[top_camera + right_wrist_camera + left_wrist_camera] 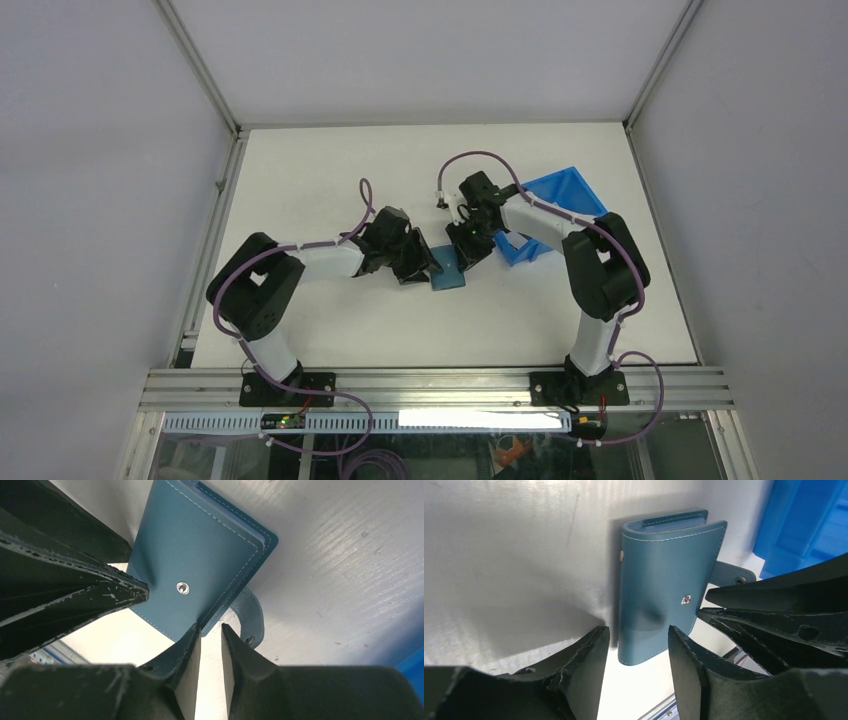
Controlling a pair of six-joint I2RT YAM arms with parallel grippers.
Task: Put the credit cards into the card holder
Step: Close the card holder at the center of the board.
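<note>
Card holder point(659, 590) x1, folded, tab unsnapped. Blue bin point(555, 200) x1. L gripper point(638, 632) jaws apart, holding nothing; R gripper point(211, 630) narrow gap, empty. White table point(320, 170), grey walls point(100, 150).

The card holder point(659, 585) looks like smooth, stitched teal leather; the bin point(804, 520) glossy plastic.

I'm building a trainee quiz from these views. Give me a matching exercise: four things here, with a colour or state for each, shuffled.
1. card holder
2. snap tab
3. bin
4. left gripper

A. bright blue, beside the right arm
B. jaws apart, holding nothing
C. unfastened, sticking out sideways
D. folded shut, lying flat

Pairs: 1-D, 2-C, 3-A, 4-B
</note>
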